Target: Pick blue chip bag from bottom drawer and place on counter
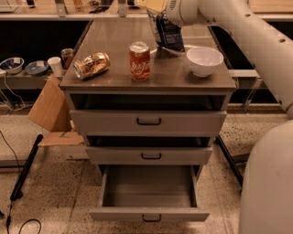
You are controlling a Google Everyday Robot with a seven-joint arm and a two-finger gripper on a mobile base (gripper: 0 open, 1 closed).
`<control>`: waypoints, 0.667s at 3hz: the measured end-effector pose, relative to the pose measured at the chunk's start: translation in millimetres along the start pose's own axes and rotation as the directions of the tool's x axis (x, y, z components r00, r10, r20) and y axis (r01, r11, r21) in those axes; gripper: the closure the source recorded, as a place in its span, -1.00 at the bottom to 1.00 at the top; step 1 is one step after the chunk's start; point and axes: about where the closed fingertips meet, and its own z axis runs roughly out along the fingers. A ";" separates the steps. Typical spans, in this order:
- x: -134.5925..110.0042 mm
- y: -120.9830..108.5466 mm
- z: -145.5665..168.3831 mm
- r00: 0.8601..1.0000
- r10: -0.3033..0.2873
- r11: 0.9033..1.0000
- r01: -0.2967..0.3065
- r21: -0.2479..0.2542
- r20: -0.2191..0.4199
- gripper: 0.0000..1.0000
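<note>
White rounded arm (238,32), end effector (159,14) above counter (114,50)

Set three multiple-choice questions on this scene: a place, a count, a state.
1. Where is the blue chip bag? A on the floor; B on a shelf; C at the back of the counter.
2. How many cans are on the counter? A one; B two; C four.
3. How is the bottom drawer? A open and empty; B shut; C open, holding a can.

Answers:
1 C: the gripper is at its top, the bowl beside it.
2 B: the red can stands upright, the gold can lies on its side.
3 A: its bare floor shows.
</note>
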 end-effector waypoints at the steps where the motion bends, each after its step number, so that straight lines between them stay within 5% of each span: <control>1: 7.1 -12.7 -6.1 0.998 0.027 0.999 -0.025 0.036 -0.050 -1.00; 2: 11.5 -22.3 -12.1 0.995 0.043 0.998 -0.038 0.057 -0.093 -1.00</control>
